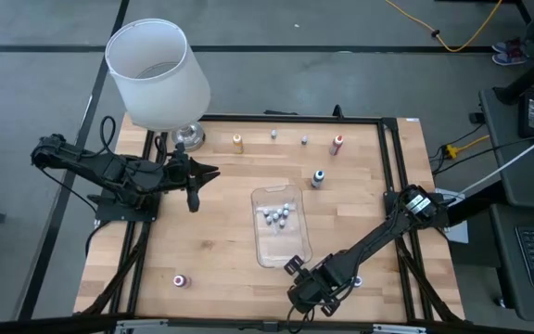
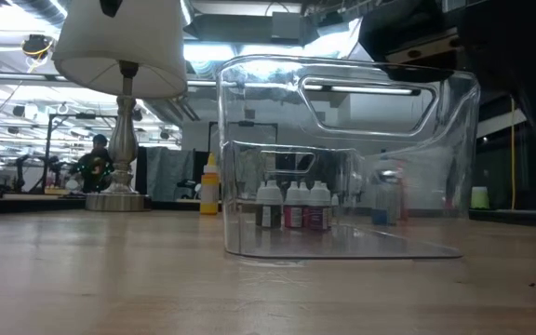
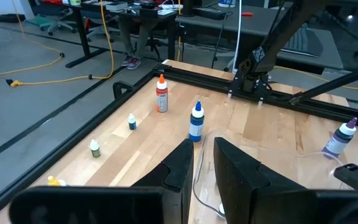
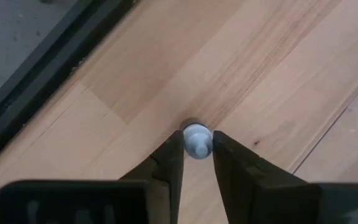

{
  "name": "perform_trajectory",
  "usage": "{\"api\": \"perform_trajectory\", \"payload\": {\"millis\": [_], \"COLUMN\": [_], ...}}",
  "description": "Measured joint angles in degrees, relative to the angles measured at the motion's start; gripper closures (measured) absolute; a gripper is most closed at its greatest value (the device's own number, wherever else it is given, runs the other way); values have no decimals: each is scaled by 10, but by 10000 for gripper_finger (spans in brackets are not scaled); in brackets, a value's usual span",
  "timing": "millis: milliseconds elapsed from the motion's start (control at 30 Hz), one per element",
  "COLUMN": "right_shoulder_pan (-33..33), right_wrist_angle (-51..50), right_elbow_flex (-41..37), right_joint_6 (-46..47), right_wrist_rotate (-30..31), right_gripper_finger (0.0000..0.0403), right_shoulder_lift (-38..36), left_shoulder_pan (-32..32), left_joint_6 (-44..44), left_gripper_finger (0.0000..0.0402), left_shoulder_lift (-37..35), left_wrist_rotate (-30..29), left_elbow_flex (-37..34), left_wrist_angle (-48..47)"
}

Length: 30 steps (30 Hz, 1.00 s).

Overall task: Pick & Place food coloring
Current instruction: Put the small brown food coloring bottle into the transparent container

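While the right tool (image 4: pixel 197 144) was lowered over the worktop (image 1: pixel 211 250) near its front edge, at about five o'clock from the clear tray (image 1: pixel 281 252), its two fingers (image 4: pixel 166 160) were pinched on the pale cap of a small food coloring bottle (image 4: pixel 197 140) standing upright on the wood. Inside the tray, a cluster of tiny bottles (image 1: pixel 279 216) was seen at the far end, standing together. Along the back of the worktop, at twelve o'clock from the tray, an orange bottle (image 1: pixel 237 143), two very small bottles and a red bottle (image 1: pixel 337 145) were lined up, with a blue bottle (image 1: pixel 318 178) nearer the tray. One pink-capped bottle (image 1: pixel 181 280) was left at eight o'clock. The left tool (image 1: pixel 193 189) was held above the worktop beside the lamp (image 1: pixel 158 76), its fingers nearly pressed together on nothing.
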Motion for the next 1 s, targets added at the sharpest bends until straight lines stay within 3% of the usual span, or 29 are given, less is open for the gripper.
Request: {"api": "perform_trajectory", "payload": {"millis": [233,500,1000], "right_shoulder_pan": [0,3,-1], "right_wrist_angle": [0,-35,-255], "right_elbow_flex": [0,28,186], "right_joint_6": [0,3,35], "right_wrist_rotate": [1,3,34], "right_gripper_finger": [348,337,346], "right_shoulder_lift": [-1,-1,-1], "left_shoulder_pan": [0,0,0], "left_joint_6": [0,0,-2], "left_gripper_finger": [343,343,343], "left_shoulder_lift": [0,0,0], "left_wrist_rotate": [0,0,0], "left_elbow_flex": [0,0,0], "left_wrist_angle": [0,0,0]}}
